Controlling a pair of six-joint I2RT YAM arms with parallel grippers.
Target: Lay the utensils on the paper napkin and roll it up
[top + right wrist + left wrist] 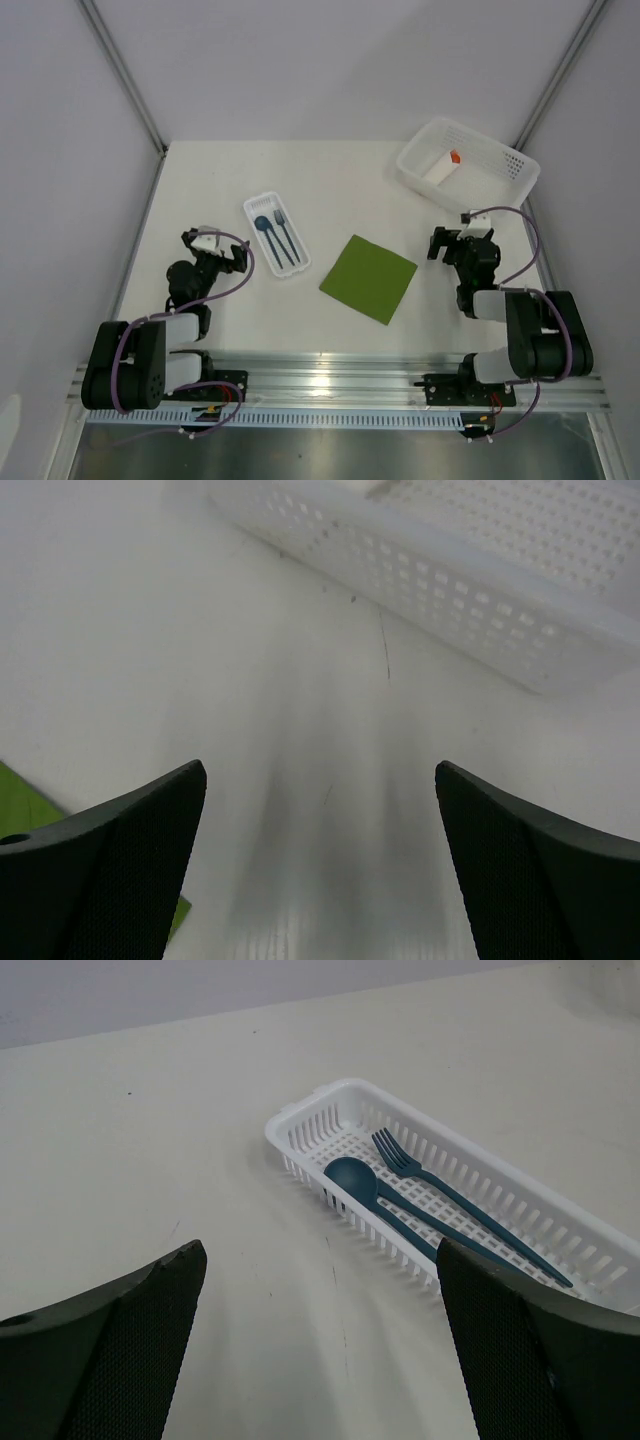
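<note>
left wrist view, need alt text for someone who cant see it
A narrow white slotted tray lies on a pale table, holding a dark blue spoon and fork side by side. The left gripper, open and empty, frames the bottom corners.

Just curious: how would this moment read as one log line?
spoon, fork: in narrow tray; napkin: flat, bare; left gripper: open, near tray; right gripper: open, empty
</note>
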